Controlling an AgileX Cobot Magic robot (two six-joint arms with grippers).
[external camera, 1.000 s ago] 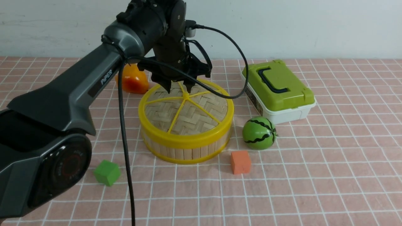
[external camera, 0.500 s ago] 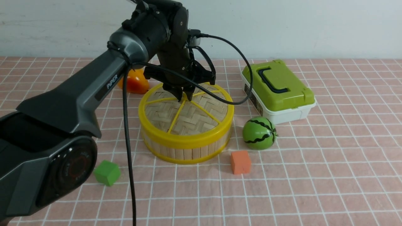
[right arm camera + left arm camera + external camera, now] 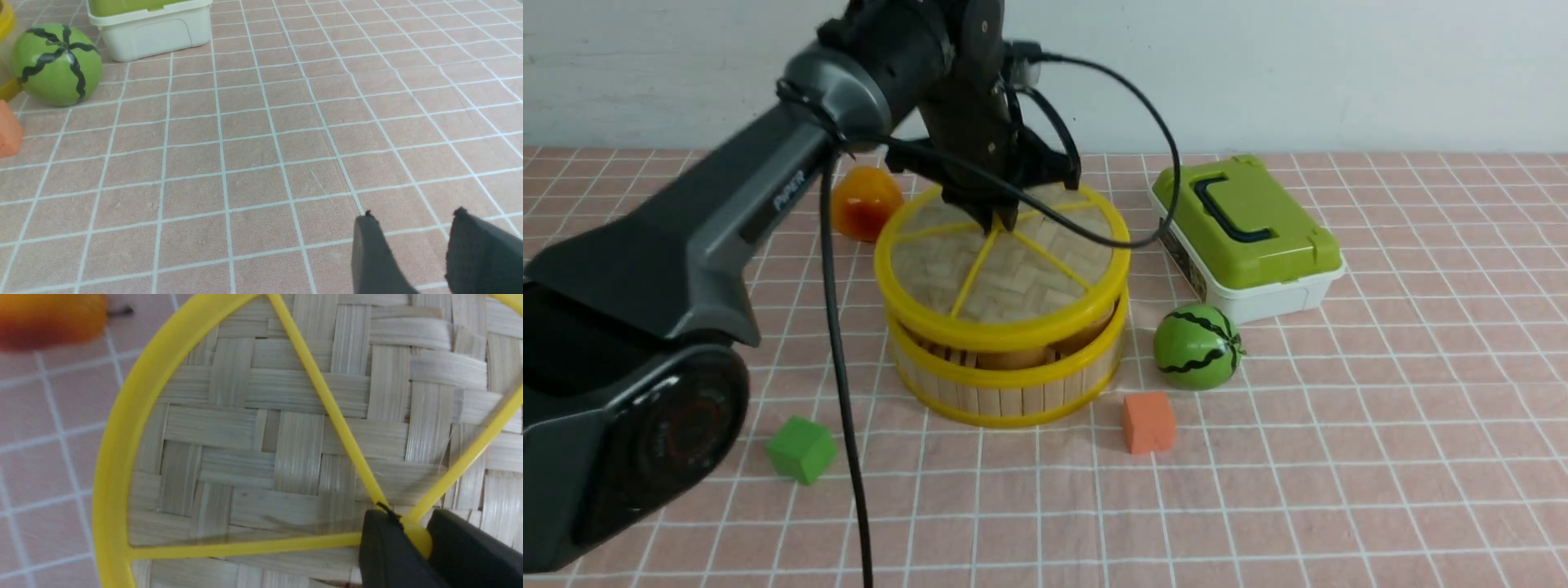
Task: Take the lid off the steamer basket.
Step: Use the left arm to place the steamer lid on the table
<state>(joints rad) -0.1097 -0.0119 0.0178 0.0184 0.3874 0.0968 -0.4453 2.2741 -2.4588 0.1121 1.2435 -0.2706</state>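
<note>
We find the left pincer [image 3: 996, 219] clamped on the centre of the lid [image 3: 1005, 273], where the yellow spokes meet; the left wrist view shows both dark fingers [image 3: 384, 555] pressed against that yellow centre. The lid hangs just above the steamer basket [image 3: 1005, 392], and a gap shows between its rim and the basket's top ring. The basket itself rests on the worktop [image 3: 1339, 490].

To the basket's right lie a striped green ball [image 3: 1197, 346] and, farther back, a white box [image 3: 1245, 237] with a green top. An orange cube [image 3: 1148, 421] sits near its front right, a green cube [image 3: 801, 448] near its front left, and an orange fruit [image 3: 864, 204] behind it on the left.

The right pincer [image 3: 412, 216] stands with its fingers apart and nothing between them, over bare worktop well apart from the basket.
</note>
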